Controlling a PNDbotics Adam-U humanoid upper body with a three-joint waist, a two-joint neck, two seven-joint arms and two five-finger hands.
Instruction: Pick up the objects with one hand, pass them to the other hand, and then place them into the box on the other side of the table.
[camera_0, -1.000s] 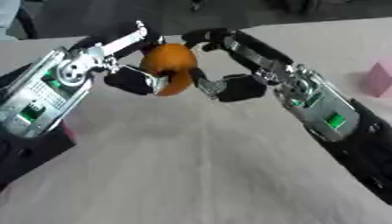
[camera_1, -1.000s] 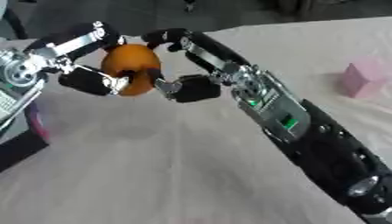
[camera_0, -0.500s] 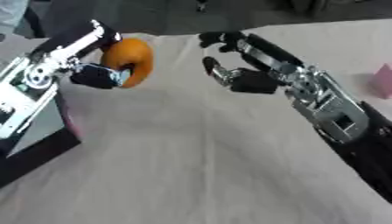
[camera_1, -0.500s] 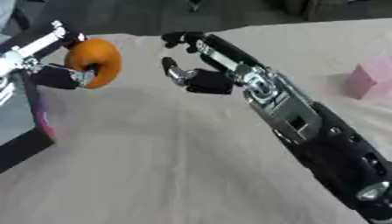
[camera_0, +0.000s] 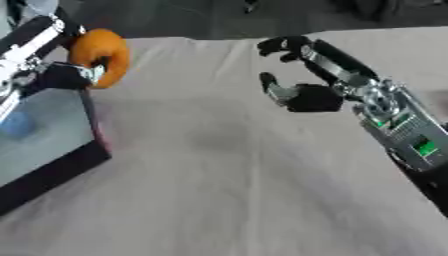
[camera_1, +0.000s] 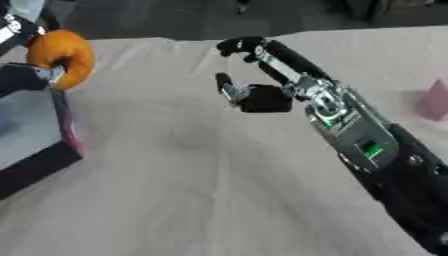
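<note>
An orange round object (camera_0: 101, 55) is held at the upper left, with my left hand (camera_0: 54, 75) shut on it, over the far corner of the box (camera_0: 52, 165). The box has dark walls, a pale inside and a small blue thing (camera_0: 17, 125) in it. My right hand (camera_0: 302, 87) hovers above the table's middle right, fingers curled in an open claw with nothing between them. It is well apart from the orange object.
A pink block (camera_1: 435, 100) stands on the cloth at the right edge. The table (camera_0: 236, 190) is covered with a pale beige cloth. Dark floor lies beyond the far edge.
Both hands held the orange object together a second ago. My right hand let go and drew back right; my left hand carried the object left, over the box.
</note>
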